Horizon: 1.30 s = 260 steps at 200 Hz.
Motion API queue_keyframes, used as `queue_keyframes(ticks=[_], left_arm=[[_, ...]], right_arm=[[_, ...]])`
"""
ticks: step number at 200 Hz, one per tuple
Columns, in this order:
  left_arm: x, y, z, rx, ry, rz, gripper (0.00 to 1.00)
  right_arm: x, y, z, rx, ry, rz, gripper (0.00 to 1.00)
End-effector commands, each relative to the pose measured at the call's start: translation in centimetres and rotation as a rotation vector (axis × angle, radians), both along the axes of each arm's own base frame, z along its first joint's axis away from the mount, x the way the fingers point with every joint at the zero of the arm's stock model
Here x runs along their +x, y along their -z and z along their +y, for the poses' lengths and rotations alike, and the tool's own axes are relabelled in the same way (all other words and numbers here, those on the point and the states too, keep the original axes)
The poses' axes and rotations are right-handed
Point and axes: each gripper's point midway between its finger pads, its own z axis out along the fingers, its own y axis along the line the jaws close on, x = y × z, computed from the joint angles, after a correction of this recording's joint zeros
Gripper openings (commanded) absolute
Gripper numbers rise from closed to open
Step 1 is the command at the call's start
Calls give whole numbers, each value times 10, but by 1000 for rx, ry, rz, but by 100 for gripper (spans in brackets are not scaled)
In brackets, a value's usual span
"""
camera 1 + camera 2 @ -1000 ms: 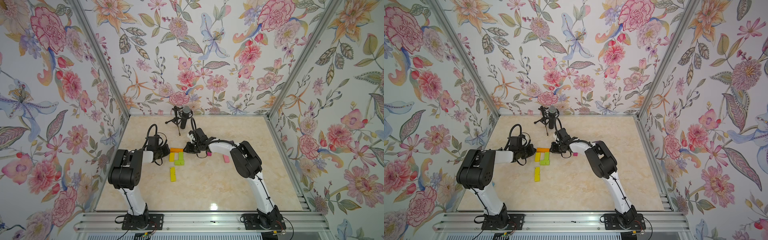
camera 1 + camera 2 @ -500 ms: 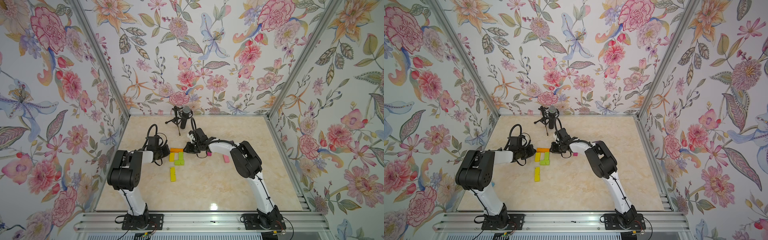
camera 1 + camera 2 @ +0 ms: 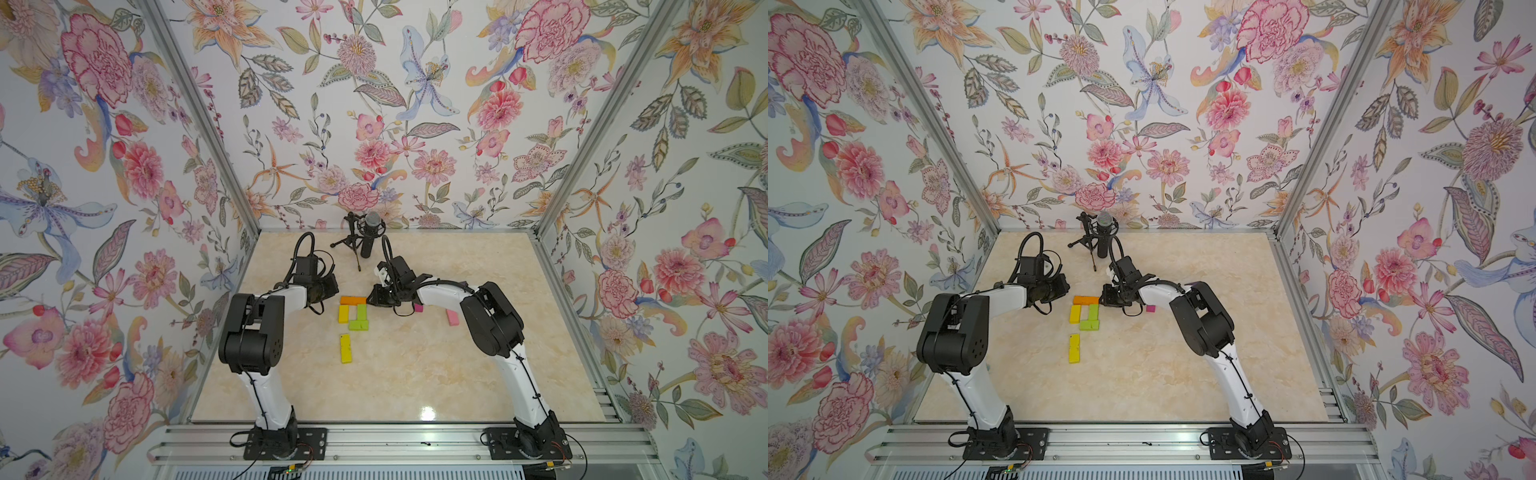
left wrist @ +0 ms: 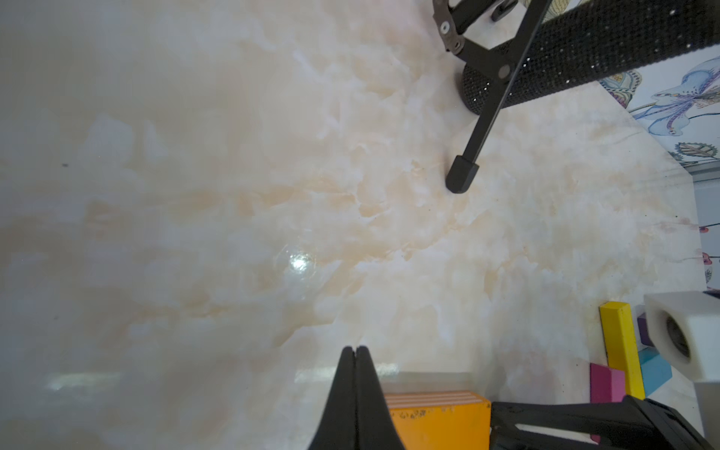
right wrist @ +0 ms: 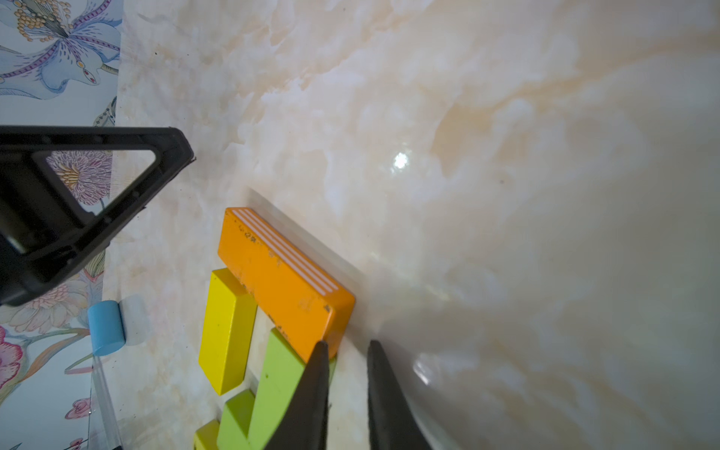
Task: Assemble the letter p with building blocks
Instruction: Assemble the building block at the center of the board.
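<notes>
Building blocks lie mid-table in both top views: an orange block (image 3: 353,299) (image 3: 1086,299) across the far end, a short yellow block (image 3: 343,313) and a lime green block (image 3: 362,311) below it, and a second lime green block (image 3: 358,325) crosswise. A long yellow block (image 3: 345,348) lies nearer the front. My left gripper (image 4: 355,348) is shut and empty, just left of the orange block (image 4: 436,420). My right gripper (image 5: 345,345) stands slightly open at the orange block's (image 5: 280,280) right end, nothing between its fingers.
A black microphone on a tripod (image 3: 370,237) stands at the back, one leg (image 4: 463,175) near my left gripper. Magenta (image 3: 418,308) and pink (image 3: 452,317) blocks lie under the right arm. Yellow (image 4: 619,346), magenta (image 4: 606,383) and teal (image 4: 656,370) blocks cluster there in the left wrist view.
</notes>
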Motion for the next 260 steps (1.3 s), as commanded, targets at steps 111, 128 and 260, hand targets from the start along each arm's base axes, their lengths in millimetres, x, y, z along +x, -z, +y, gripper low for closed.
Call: queue_keyframes(ticks=[111,128,260], left_arm=[[0,26,-21,-13,134,82,0],[-4,30,-23,-13,143,94,0],[-21,43,-25,9,178,153,0]], right_arm=[[-13,34,-14,-58,0,91,20],[-12,35,-15,-59,2,92,20],[-14,38,-15,-57,-5,104,21]])
